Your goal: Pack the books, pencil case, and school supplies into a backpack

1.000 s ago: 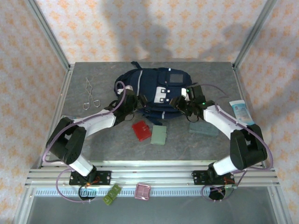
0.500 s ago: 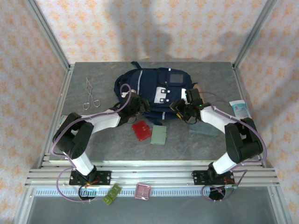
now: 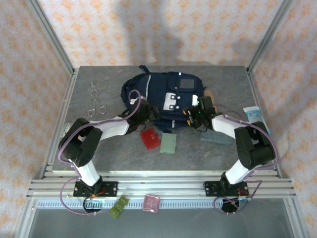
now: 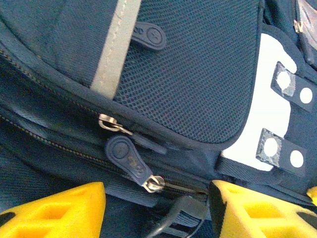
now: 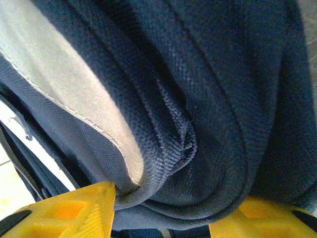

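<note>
backpack (image 3: 168, 91): navy, it lies flat on the grey table (image 3: 99, 153) with the front side up. It has a pale stripe (image 4: 114, 44) and white patches (image 4: 270, 99). All places below are given from it.
left gripper (image 4: 157, 191): at the near-left edge of the backpack. Its yellow fingers (image 4: 59, 210) stand apart and nothing is clamped between them. A zipper line with two metal sliders (image 4: 153, 183) and a rubber pull tab (image 4: 126, 158) runs just beyond the tips, and a dark strap loop (image 4: 181, 213) lies in the gap.
right gripper (image 5: 173, 198): at the near-right edge of the backpack. Its yellow fingers (image 5: 69, 210) stand apart, and a thick fold of the backpack fabric fills the gap and touches at least one of them. Whether they squeeze the fold, one cannot tell.
red case (image 3: 149, 138): on the table just in front of the backpack's near edge, between the two grippers.
green case (image 3: 169, 144): just beside the red case, on its right, a little further from the backpack.
grey slab (image 3: 216, 137): in front of the backpack's near-right corner, close under the right arm.
blue packet (image 3: 255, 116): well to the right of the backpack, at the table edge.
metal tool (image 3: 95, 100): to the left of the backpack, apart from it.
tan bit (image 3: 208, 94): at the backpack's right edge, behind the right gripper; too small to tell what it is.
</note>
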{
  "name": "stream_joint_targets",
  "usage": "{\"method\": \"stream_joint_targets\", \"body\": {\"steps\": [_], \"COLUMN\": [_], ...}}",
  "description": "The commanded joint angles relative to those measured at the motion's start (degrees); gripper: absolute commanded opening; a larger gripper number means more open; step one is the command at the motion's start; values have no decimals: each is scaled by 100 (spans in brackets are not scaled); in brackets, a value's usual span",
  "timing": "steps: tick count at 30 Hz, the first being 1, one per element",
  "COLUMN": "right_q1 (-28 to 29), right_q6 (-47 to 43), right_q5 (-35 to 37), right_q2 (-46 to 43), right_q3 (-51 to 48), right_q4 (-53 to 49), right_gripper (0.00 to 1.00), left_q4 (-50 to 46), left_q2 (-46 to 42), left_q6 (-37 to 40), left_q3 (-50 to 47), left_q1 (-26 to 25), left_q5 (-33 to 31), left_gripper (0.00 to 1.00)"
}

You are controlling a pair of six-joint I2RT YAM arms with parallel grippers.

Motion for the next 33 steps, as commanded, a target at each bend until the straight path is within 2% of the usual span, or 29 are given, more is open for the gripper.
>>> {"method": "stream_joint_targets", "body": {"steps": [1,6,9,11,14,15,18,22,27,30,33], "right_q1": [93,138,144,146,112,105,103,96,78,69,68], "right_q6": [53,-202,-201,-187,-244,-285,-364,-500,-704,-910,-932], "right_q5": [397,554,703,708,669,660,712,751,864,809,600], "right_q2": [254,211,414,578,808,857,662,-233,-1289,-1497,-1499], "right_q3": [-151,-379,-467,-469,-429,-391,-424,-638,-548,-331,-285], "right_q4": [-355,-448,-355,-216,34,35,151,710,1173,1216,1490], "right_gripper": [52,54,46,35,6,0,0,0,0,0,0], "left_q4": [128,132,135,155,143,139,-41,-324,-937,-904,-1016], "left_q2": [-5,24,94,104,48,13,-116,-302,-307,-353,-361], "left_q6": [-58,-96,-134,-159,-158,-133,6,313,758,861,925], "left_q3": [-9,34,98,108,121,123,171,323,755,778,872], "left_q1": [-53,-58,-53,-53,-61,-55,-57,-45,-44,-45,-48], "left_q5": [54,65,108,128,119,110,-18,-263,-625,-593,-701], "left_gripper": [56,56,56,56,56,56,56,55,49,45,46]}}
